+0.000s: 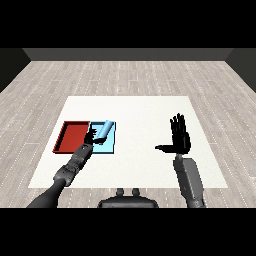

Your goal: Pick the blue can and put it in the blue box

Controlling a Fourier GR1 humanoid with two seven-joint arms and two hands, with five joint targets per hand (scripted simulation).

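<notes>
Blue can (104, 130) tilted over blue tray (111, 146), in left hand (91, 136).

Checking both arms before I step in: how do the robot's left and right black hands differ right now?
The left hand is curled round the light blue can, tilted over the light blue tray; the right hand holds nothing. Left fingers are curled; right fingers are straight and spread, thumb out. Left reaches across the tray; right hangs over the white table. Both are black on grey forearms.
</notes>
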